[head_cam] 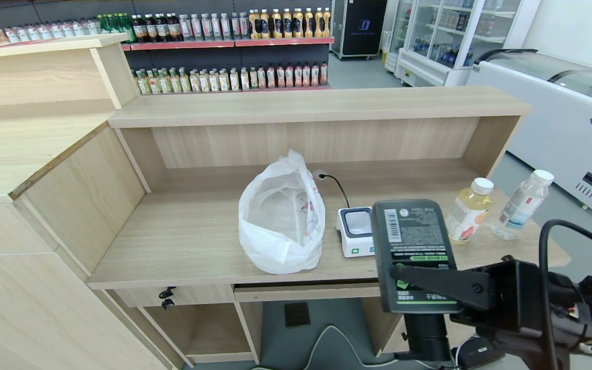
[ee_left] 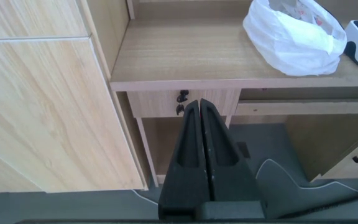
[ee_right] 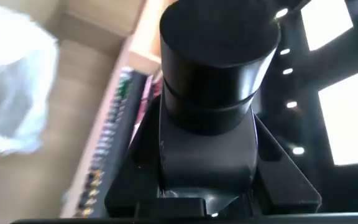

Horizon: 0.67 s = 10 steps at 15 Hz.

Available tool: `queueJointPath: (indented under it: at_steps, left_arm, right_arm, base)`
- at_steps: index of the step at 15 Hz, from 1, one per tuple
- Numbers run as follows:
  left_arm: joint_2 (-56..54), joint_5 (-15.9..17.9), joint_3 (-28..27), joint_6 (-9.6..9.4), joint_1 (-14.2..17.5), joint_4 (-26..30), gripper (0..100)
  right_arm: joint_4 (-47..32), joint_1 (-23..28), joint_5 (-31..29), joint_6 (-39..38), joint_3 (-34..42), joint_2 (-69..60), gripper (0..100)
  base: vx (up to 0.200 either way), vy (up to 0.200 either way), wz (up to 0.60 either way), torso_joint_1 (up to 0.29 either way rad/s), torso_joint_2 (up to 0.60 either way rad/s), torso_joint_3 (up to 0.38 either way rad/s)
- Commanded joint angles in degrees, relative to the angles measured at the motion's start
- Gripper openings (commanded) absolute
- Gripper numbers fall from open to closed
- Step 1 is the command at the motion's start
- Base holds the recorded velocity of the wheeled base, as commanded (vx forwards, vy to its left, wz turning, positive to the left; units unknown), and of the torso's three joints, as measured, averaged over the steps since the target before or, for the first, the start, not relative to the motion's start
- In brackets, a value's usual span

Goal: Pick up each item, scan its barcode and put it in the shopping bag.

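My right gripper [head_cam: 415, 280] is shut on a black bottle [head_cam: 413, 241], held in the air at the counter's front edge, just right of the white barcode scanner [head_cam: 355, 231]. The bottle's barcode label faces the head camera and its black cap points down. In the right wrist view the black bottle [ee_right: 211, 81] sits between the fingers [ee_right: 135, 180]. The white shopping bag [head_cam: 280, 216] stands open on the counter, left of the scanner. My left gripper [ee_left: 199, 112] is shut and holding nothing, out in front of the counter, pointing toward the drawer lock.
A yellow drink bottle [head_cam: 469, 209] and a clear water bottle [head_cam: 522, 205] stand upright at the counter's right end. The wooden counter [head_cam: 183, 241] has a raised back shelf and a side wall on the left. The scanner's cable runs back behind the bag.
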State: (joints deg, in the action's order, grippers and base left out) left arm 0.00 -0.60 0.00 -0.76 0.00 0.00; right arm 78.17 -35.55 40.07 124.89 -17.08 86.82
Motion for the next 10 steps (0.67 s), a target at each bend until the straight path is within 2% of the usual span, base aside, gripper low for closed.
queueJointPath:
  at_steps: [1,5,7,10]
  left_arm:
    - [0.0,0.0,0.0,-0.04,0.0,0.0,0]
    - [0.0,0.0,0.0,-0.04,0.0,0.0,0]
    - [0.0,0.0,0.0,0.05,0.0,0.0,0]
    - [0.0,0.0,0.0,0.05,0.0,0.0,0]
  right_arm:
    - [3.3,-5.6,0.6,0.0,-3.1,6.4,0]
    - [5.2,-7.9,1.8,2.1,-2.5,8.9,0]
    - [4.5,-10.2,5.1,4.7,-3.5,10.0,0]
    - [4.5,-11.0,5.3,5.1,-4.2,10.9,0]
  base:
    - [0.0,0.0,0.0,0.0,0.0,0.0]
    - [0.0,0.0,0.0,0.0,0.0,0.0]
    - [0.0,0.0,0.0,0.0,0.0,0.0]
    - [0.0,0.0,0.0,0.0,0.0,0.0]
